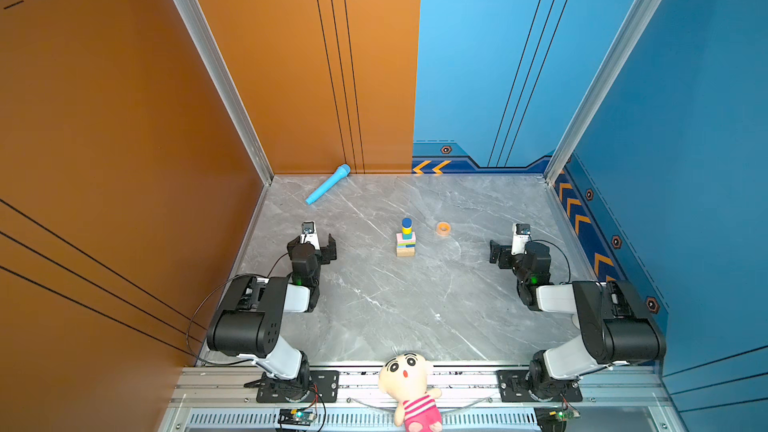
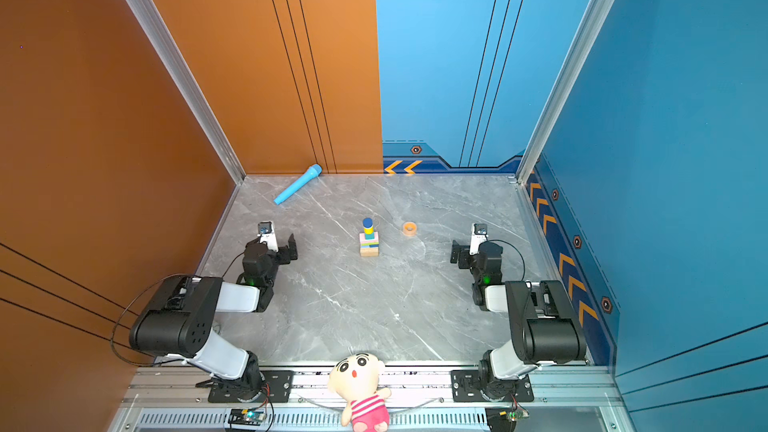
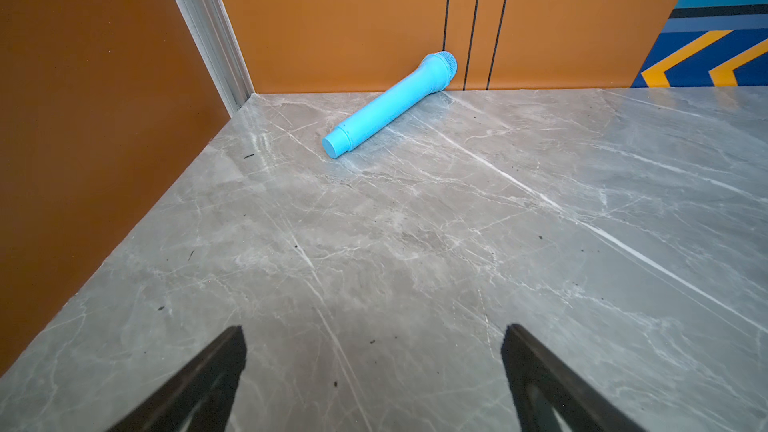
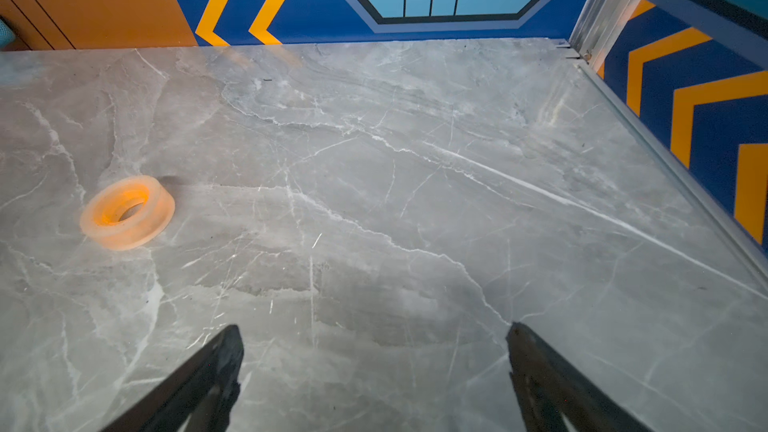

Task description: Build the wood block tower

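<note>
Two grippers, one tower, three other things on the table (image 1: 374,309).

Left gripper (image 1: 321,245): jaws spread wide, pinching nothing. In the wrist view, left gripper (image 3: 374,332) with only bare marble between two dark fingers (image 3: 216,371).

Right gripper (image 1: 504,249): likewise spread wide and empty. Same in its wrist view, right gripper (image 4: 374,331) over bare marble.

One tower (image 1: 406,238), upright, roughly midway between the two grippers and well apart from each; shown in both top views, tower (image 2: 369,238). Six colours countable from the base up: tan, green, pink, teal, yellow, dark blue. Thinner bands too small to tell.

One mic (image 1: 328,184) lying ahead of the left gripper, head at the back wall.

One tape ring (image 1: 443,228) lying flat, ahead of the right gripper toward the tower's side, near the tower but apart.

One doll (image 1: 409,388) behind both grippers, on the front rail.
</note>
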Controlling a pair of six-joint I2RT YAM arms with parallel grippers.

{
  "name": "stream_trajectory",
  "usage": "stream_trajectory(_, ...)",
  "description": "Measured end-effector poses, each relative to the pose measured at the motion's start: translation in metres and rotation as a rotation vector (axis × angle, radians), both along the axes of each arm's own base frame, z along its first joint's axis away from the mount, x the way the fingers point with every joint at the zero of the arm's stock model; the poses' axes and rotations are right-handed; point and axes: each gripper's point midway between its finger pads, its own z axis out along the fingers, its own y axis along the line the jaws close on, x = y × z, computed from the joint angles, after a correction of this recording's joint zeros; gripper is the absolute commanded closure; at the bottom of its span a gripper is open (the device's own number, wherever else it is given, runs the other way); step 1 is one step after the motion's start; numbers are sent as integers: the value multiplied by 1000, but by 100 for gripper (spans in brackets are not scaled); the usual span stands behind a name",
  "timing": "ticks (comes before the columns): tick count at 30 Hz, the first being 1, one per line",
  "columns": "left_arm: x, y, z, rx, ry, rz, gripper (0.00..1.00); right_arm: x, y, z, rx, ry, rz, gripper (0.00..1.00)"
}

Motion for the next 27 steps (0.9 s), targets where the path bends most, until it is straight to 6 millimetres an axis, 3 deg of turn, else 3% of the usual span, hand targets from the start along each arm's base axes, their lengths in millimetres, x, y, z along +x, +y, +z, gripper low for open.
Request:
stream_trajectory(7,-4,2,-13,2,56,7,2,0,-10,1,-41,-3,-83,0)
stream_trajectory(27,-5,2,-16,2,69,8,2,-1,-15,2,-54,-4,-113,0)
